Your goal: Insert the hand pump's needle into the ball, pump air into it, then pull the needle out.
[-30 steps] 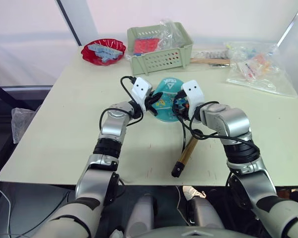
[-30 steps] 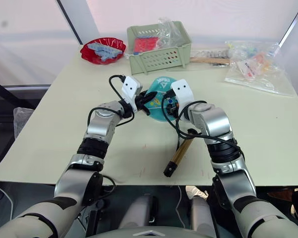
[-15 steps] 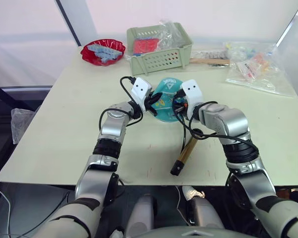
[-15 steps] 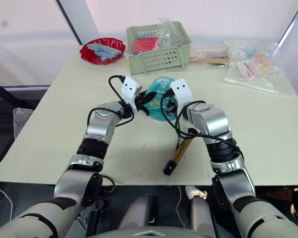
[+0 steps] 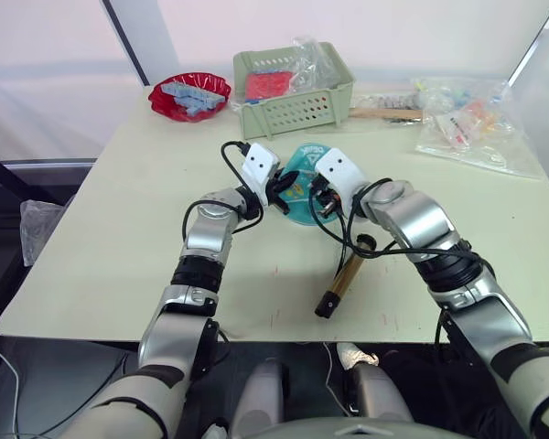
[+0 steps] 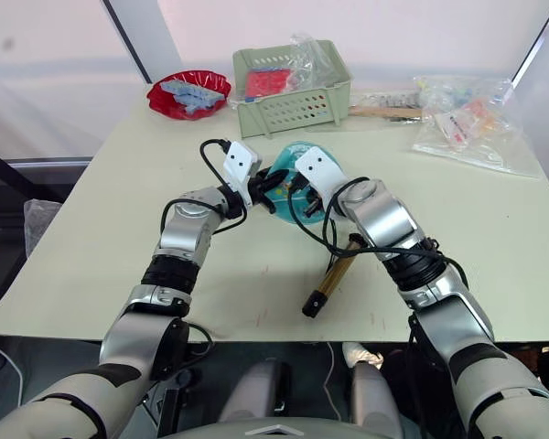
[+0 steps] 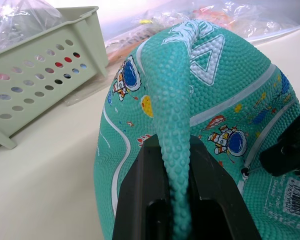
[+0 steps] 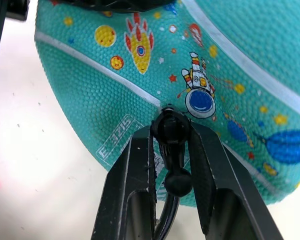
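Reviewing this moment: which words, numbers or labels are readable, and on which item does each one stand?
"E 3715", roughly; the characters are faint: outlined box printed on the ball, by the needle's black fitting that the right hand holds.
White label patch on the ball: lines of print, too small to read.
White lettering on top of the ball: folded, unreadable.

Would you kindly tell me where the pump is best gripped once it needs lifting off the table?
I'd take the pump mid-barrel, coming from above with the fingers across its width. It lies flat on the table, its slim brass cylinder bare there, while the hose loops at its far end and the near end carries a black cap.
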`<state>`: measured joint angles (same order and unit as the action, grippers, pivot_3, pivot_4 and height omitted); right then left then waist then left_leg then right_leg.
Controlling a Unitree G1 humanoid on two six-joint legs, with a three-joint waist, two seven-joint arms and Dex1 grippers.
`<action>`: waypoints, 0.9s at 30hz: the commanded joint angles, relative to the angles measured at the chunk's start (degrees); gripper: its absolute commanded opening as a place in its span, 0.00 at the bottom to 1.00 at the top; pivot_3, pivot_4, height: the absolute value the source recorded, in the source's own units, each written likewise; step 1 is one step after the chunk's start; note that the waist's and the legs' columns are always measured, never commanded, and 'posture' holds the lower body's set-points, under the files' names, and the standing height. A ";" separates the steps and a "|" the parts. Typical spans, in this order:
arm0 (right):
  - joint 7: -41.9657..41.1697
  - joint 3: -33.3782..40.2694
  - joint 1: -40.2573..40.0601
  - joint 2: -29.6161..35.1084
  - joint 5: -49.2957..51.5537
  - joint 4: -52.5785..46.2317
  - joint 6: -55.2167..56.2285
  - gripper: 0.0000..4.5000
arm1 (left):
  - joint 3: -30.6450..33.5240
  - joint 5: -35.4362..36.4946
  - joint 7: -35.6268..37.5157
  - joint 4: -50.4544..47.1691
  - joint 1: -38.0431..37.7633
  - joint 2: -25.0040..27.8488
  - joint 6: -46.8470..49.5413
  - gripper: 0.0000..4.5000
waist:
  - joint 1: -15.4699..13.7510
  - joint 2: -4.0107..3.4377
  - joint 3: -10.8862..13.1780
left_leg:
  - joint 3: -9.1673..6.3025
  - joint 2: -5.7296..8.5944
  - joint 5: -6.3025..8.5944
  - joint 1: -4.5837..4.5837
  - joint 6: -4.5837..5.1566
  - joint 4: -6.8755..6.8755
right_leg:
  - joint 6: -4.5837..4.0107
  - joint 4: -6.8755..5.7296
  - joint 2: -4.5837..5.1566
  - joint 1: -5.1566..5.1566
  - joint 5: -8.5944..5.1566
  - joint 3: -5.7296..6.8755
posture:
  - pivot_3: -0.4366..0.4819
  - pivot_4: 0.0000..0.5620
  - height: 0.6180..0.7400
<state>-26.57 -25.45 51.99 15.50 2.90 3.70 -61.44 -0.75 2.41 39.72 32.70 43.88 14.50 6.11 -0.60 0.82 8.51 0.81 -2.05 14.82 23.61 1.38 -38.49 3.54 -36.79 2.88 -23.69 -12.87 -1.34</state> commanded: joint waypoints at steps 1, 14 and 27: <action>-2.85 -3.70 1.60 0.46 -1.36 2.80 1.01 0.09 | -3.65 -1.11 1.56 2.32 -1.61 -1.34 1.30 0.00 | 0.06 0.01 -0.01 | 0.00 0.00 0.00 -0.01 0.00 0.00 | 0.00 0.00 0.00 0.00 0.00 0.00 | 0.48 0.27 0.97; -8.65 -7.61 4.91 -1.36 -5.48 13.92 3.60 0.09 | -3.59 -0.98 1.67 2.21 -1.63 -1.44 1.62 0.00 | 0.52 0.06 -0.07 | 0.05 -0.02 0.00 -0.45 0.00 0.01 | -0.01 -0.02 -0.01 0.39 0.00 -0.05 | 0.48 0.27 0.97; -10.46 -6.40 5.77 -6.02 -9.20 26.93 10.63 0.09 | -3.31 -0.98 1.45 2.12 -2.10 -1.03 1.79 0.00 | 1.54 0.11 -0.62 | 0.04 -0.05 0.00 -1.00 -0.01 0.04 | -0.04 0.00 -0.02 0.86 -0.03 -0.07 | 0.48 0.27 0.97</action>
<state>-36.88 -30.26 60.17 10.28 -5.71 24.60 -50.61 -0.47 1.87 38.93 33.87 43.28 15.25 6.90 0.94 0.93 7.89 0.85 -2.10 14.83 22.60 1.37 -38.44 3.49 -36.79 2.87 -22.83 -12.91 -1.41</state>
